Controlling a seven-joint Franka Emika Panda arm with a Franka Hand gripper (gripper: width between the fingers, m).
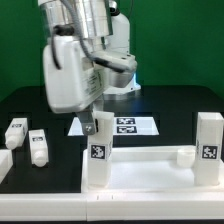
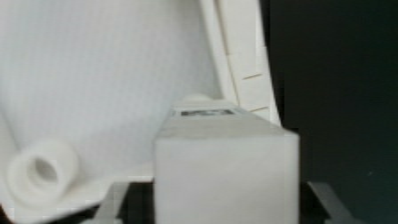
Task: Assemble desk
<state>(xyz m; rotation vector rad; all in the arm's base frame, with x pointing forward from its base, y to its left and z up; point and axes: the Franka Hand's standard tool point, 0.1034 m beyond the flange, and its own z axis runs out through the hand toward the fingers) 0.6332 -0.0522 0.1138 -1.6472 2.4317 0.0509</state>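
Note:
The desk top lies upside down at the front, a white rimmed tray. A white leg block stands upright on its corner at the exterior view's left, and my gripper comes down from above, shut on it. In the wrist view the leg fills the space between my fingers, over the tray's inner face beside its rim. A second leg stands upright on the other corner. Two loose legs lie on the black table at the exterior view's left.
The marker board lies flat behind the desk top, partly under the arm. A round socket shows in the tray face near the held leg. The big white arm hangs over the middle of the table.

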